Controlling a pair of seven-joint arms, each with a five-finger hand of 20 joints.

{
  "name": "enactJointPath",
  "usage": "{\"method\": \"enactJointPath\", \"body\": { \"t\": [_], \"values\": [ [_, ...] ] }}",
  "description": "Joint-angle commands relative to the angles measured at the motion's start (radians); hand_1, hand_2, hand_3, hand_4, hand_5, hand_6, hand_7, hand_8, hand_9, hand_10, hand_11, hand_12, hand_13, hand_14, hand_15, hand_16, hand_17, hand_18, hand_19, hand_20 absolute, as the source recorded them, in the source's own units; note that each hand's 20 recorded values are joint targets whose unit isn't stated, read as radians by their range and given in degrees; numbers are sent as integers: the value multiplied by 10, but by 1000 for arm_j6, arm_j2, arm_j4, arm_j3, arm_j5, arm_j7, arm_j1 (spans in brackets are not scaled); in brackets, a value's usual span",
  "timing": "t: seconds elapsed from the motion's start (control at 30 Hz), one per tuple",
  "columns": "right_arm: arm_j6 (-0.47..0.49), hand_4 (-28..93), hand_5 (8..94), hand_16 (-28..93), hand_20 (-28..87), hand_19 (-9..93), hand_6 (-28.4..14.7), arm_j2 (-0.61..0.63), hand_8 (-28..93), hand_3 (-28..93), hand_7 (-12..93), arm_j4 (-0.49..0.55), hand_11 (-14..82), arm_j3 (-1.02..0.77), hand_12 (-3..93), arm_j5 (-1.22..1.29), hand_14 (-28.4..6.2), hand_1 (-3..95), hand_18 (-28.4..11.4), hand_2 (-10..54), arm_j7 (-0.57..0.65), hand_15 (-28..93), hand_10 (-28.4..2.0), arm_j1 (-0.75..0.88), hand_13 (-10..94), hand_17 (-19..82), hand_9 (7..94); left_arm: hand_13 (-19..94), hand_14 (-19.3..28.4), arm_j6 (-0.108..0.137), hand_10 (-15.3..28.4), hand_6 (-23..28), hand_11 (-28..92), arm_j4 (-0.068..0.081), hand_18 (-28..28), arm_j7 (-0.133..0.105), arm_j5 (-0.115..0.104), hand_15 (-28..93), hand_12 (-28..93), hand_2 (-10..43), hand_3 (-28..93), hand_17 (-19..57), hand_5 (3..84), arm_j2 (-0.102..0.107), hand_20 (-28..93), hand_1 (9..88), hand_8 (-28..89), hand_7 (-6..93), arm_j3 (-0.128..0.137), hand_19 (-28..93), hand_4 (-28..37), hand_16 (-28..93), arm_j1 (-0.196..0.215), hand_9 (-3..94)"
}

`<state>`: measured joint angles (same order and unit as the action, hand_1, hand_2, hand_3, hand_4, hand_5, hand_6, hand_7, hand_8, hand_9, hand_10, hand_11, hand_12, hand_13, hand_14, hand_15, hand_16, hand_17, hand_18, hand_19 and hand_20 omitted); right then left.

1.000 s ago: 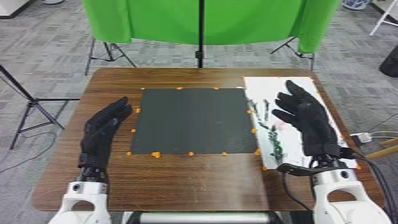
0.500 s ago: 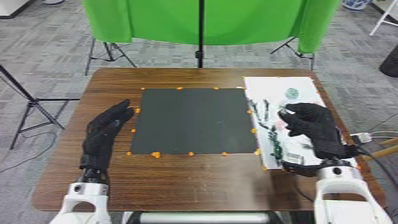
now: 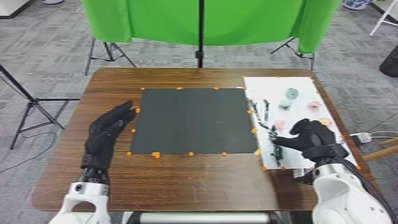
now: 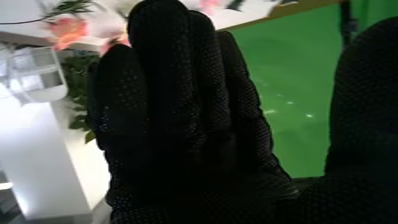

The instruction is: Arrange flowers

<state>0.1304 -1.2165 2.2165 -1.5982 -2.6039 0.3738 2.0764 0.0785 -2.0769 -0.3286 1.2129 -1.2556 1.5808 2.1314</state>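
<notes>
Pretty sure I'm at the picking-up stage of this one. Using the dark mat (image 3: 195,122) as my landmark, the flowers are on the white sheet (image 3: 266,87) just right of it: a green bloom (image 3: 291,93) and a pink bloom (image 3: 314,105) right of the mat's far half, plus a leafy stem (image 3: 276,150) beside its near right corner. My right robot hand (image 3: 313,138) is over the sheet, right of the mat's near half, with its fingertips right by that greenery. The wrist cam has its fingers partly curled, thumb a little apart, nothing gripped, and there's an orange-pink flower (image 4: 67,32) past the fingers. Can't tell whether the glove is actually touching a stem.

Left robot hand (image 3: 108,125) is parked over the tabletop (image 3: 187,182) left of the mat, fingers relaxed, holding nothing. I'd leave it there.

Next move, imo: pick one stem, line the thumb up across from the fingers, ease down, pinch low on the stalk, then lift and carry it left onto the mat, which I'm guessing is where the arrangement goes. My worry is the stems being thin and lying flat, so a sloppy pinch could skid one along the sheet or drag a neighbour with it. Slow close, small test lift, then go.
</notes>
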Motion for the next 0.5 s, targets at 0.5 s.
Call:
{"method": "enactJointPath", "body": {
  "t": [0.5],
  "values": [
    [48, -241, 711, 267, 316, 803, -49, 33, -37, 416, 253, -152, 304, 66, 261, -3, -54, 361, -46, -95, 49, 427, -141, -93, 895, 687, 803, 356, 159, 2, 130, 25, 151, -5, 115, 14, -13, 100, 117, -75, 653, 94, 471, 3, 237, 280, -59, 107, 16, 60, -163, 31, 26, 447]
  ]
}}
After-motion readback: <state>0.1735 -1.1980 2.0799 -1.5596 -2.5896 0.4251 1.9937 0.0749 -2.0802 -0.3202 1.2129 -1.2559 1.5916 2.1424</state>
